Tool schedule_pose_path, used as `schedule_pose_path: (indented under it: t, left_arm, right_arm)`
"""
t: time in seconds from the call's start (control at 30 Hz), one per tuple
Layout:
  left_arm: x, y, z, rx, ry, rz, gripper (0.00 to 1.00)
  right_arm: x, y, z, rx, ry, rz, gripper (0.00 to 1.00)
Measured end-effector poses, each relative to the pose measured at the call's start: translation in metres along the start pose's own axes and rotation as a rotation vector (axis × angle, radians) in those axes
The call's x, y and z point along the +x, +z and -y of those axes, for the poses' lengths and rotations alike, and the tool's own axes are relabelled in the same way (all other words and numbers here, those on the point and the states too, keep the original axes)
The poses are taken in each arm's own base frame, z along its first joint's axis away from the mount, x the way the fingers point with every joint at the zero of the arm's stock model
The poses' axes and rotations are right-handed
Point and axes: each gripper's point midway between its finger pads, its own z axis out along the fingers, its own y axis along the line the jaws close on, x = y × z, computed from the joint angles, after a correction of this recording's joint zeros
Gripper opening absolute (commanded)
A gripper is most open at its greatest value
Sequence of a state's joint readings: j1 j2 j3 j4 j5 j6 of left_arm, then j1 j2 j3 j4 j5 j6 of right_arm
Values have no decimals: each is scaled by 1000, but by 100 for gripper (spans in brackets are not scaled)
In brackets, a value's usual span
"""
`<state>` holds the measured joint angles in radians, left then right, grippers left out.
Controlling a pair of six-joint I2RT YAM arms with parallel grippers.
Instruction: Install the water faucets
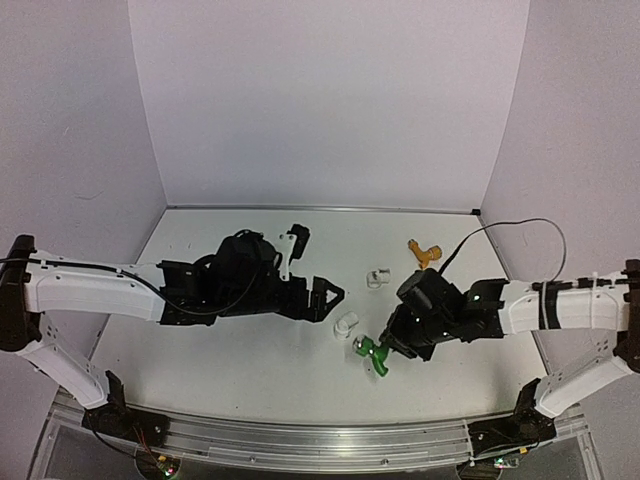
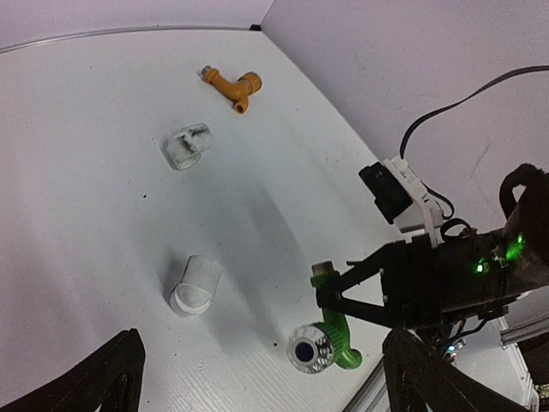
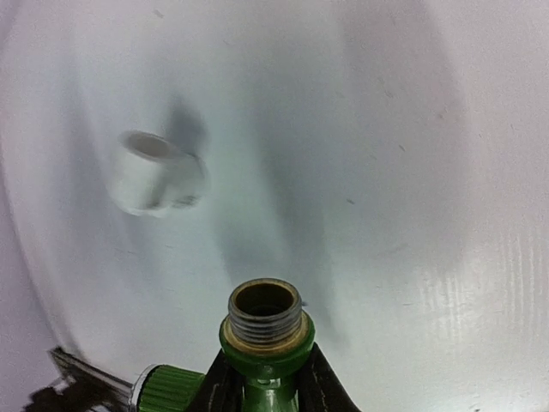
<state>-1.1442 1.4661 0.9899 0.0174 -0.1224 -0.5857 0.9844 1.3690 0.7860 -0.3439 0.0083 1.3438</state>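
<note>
**Left gripper.** The left gripper (image 1: 328,298) is fully open and holds nothing. It stands over the table (image 1: 230,370) at about 9 o'clock from the table centre. In the left wrist view its two dark fingers (image 2: 90,378) sit wide apart at the bottom corners of the frame.

**Right gripper.** The right gripper (image 1: 386,344) is clamped on the green faucet (image 1: 372,355). The right wrist view shows both fingers (image 3: 219,386) pressed against the faucet body just below its brass threaded inlet (image 3: 266,311). The inlet points away from the wrist, and the green knob (image 3: 167,386) projects to the left.

**Green faucet.** The green faucet lies at about 5 o'clock from the table centre, near the front edge. In the left wrist view its round knob (image 2: 310,350) faces the camera. Whether the faucet rests on the table or is raised clear of it cannot be determined.

**Yellow faucet.** The yellow faucet (image 1: 425,252) lies on its side at about 2 o'clock, near the right wall and well apart from both grippers.

**White fittings.** One white fitting (image 1: 345,325) lies just beside the green faucet, at its 10 o'clock. It sits between the two grippers and touches neither. A second white fitting (image 1: 378,279) lies farther back, between the first fitting and the yellow faucet.
</note>
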Motion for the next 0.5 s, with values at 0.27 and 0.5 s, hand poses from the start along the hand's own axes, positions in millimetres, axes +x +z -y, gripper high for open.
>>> schedule_pose_path:
  t: [0.27, 0.5]
  left_arm:
    - [-22, -17, 31, 169, -37, 92, 96]
    - [-23, -1, 53, 269, -46, 77, 79]
  right_arm:
    - [-64, -78, -107, -354, 261, 235, 0]
    - [-74, -92, -154, -457, 302, 241, 0]
